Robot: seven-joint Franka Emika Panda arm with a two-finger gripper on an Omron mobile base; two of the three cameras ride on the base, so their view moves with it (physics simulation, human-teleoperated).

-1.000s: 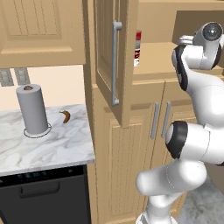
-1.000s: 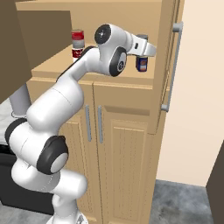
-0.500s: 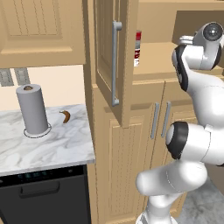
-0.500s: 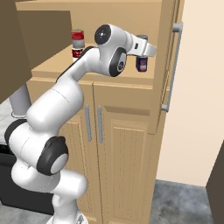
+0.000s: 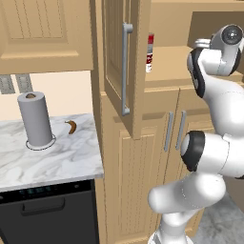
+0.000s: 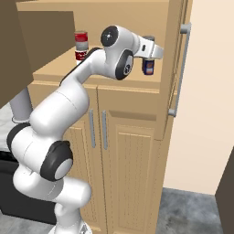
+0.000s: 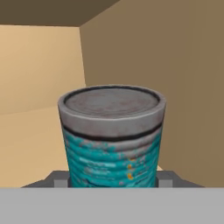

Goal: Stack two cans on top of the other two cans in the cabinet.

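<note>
The cabinet (image 5: 143, 71) is tall and light wood, its panelled door (image 5: 118, 62) swung open, with a long grey bar handle (image 5: 126, 69) running down it. In the right base view the same door (image 6: 176, 68) stands at the right of the opening, and the shelf (image 6: 59, 68) inside is a tan board above two lower doors.

The white arm (image 6: 68, 105) reaches up from the base and into the opening. To the left of the cabinet, in the left base view, a marble counter (image 5: 47, 162) carries an upright grey paper roll (image 5: 35, 119) and a small brown curved thing (image 5: 71, 126) just beside it; what that is cannot be told.

On the shelf two red-and-white cans stand stacked toward the back left, well apart from the hand. In the left base view the red-and-white cans show as a narrow strip past the door edge.

The gripper (image 6: 148, 61) is inside the cabinet near the door side, and below it shows a navy tin (image 6: 148, 68) with a lighter marking; whether the two touch cannot be told from here.

In the hand view the gripper (image 7: 113, 178) pinches a teal can (image 7: 112, 140) between its fingers (image 7: 59, 178). The can is upright, slim, ribbed teal with worn white patches and small orange specks, a dark band under a scuffed grey top with a raised rim. Behind it are the cabinet's tan back and side walls
</note>
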